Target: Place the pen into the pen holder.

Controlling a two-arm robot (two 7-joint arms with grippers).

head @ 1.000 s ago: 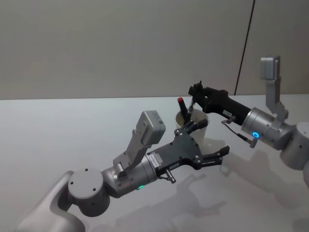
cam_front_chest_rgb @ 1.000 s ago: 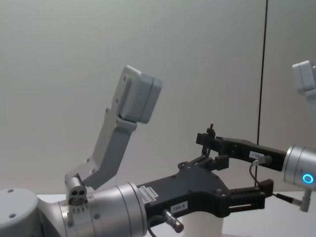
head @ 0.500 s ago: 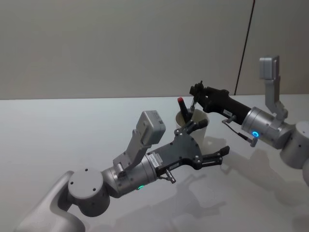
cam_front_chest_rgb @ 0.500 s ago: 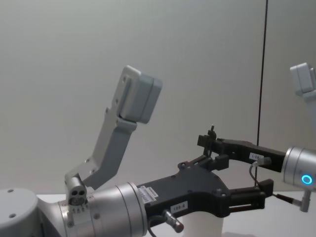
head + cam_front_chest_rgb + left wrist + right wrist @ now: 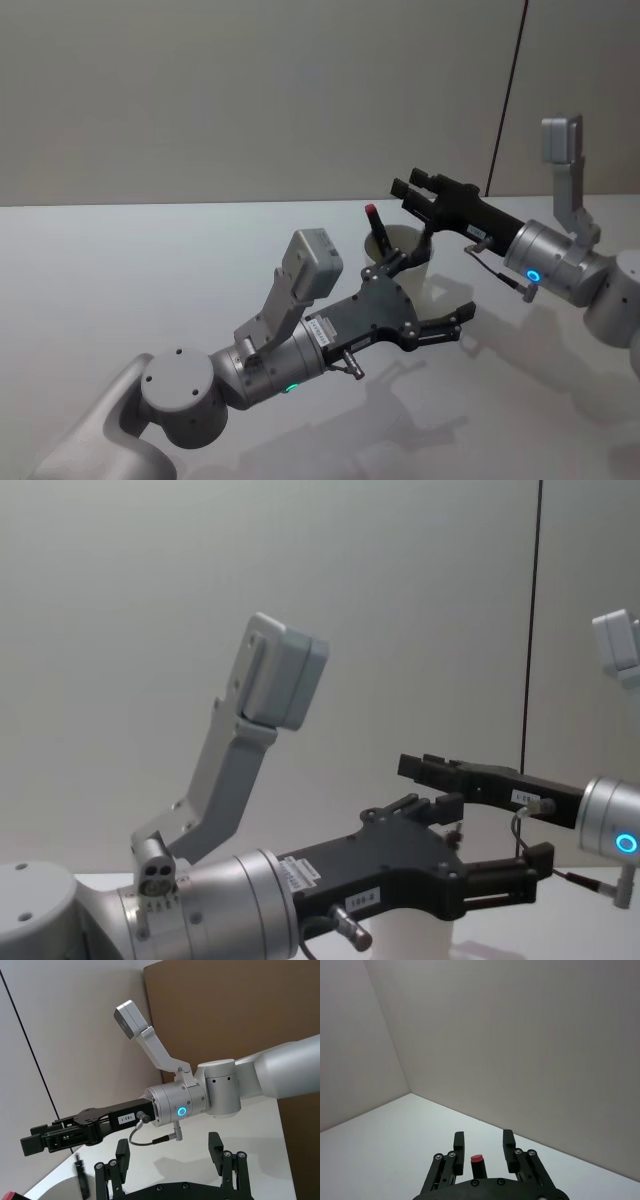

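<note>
With the pen (image 5: 377, 229) already standing in the pen holder (image 5: 400, 262), red cap up and leaning on the rim, the step in hand looks like withdrawal: the right gripper (image 5: 408, 187) should lift clear without brushing the cap. It hangs above the cup, fingers spread and empty, the pen just below and to its left. The left gripper (image 5: 432, 297), also open and holding nothing, is on the near side of the cup, low over the desk (image 5: 120, 270)

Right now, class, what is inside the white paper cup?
A pen with a red cap stands in the pen holder, leaning on its rim. Its lower end is hidden by the wall.
</note>
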